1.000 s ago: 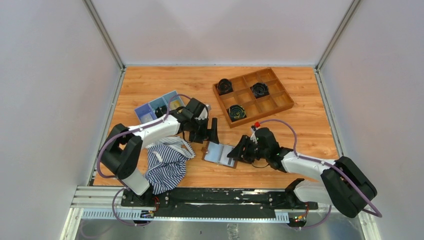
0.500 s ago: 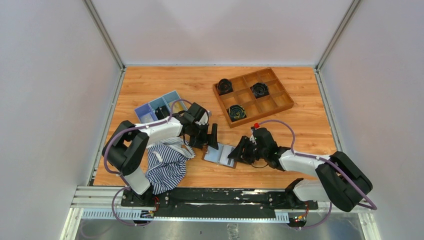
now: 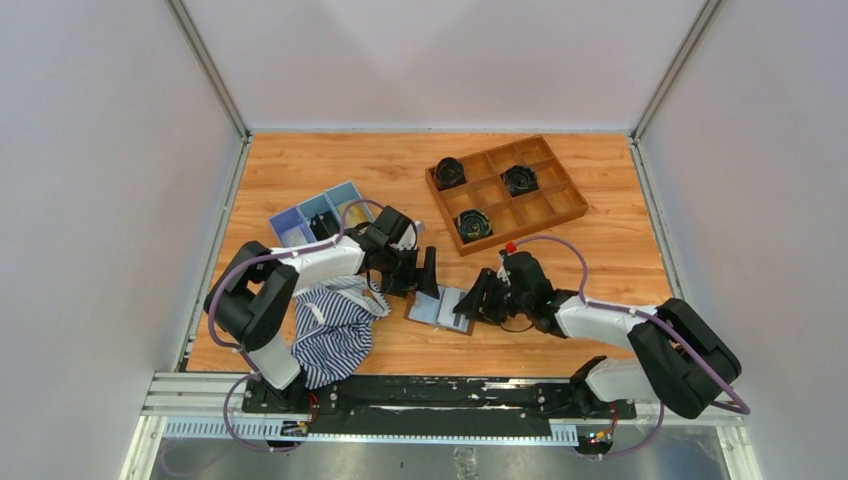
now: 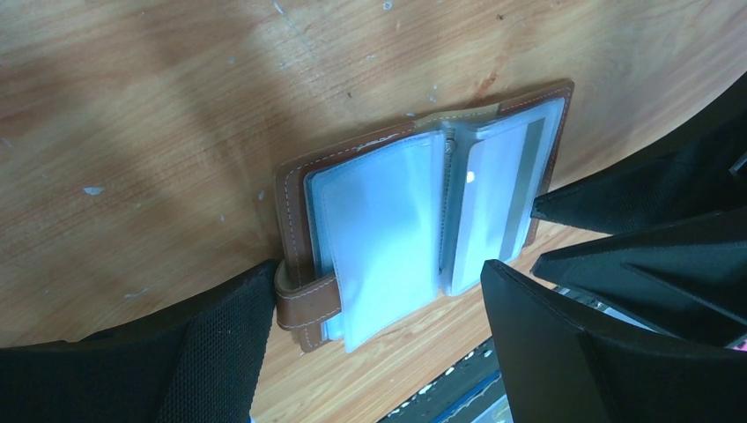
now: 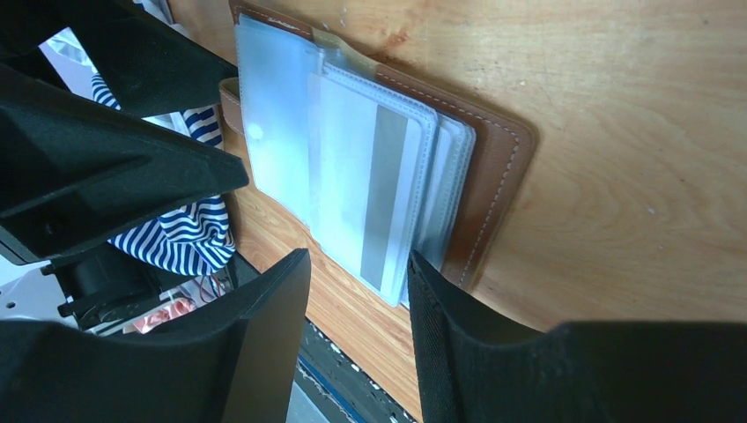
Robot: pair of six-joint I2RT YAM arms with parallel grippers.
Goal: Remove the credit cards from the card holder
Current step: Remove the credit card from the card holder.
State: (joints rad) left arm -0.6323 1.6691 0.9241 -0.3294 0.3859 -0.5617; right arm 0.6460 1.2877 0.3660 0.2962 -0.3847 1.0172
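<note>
The card holder lies open and flat on the wooden table between the two arms, with a brown cover and pale blue sleeves. It also shows in the left wrist view and the right wrist view. A card with a grey stripe sits in the right-hand sleeve. My left gripper is open over the holder's strap side. My right gripper is partly closed, its fingers straddling the lower edge of the right sleeves. Neither gripper holds anything.
A blue-and-white striped cloth lies left of the holder under the left arm. A light-blue compartment tray stands behind the left arm. A brown wooden grid tray with three black coiled items stands at the back right.
My left gripper has moved a little lower and nearer to the holder. My right gripper has barely moved, still at the holder's right side. The holder has not moved.
</note>
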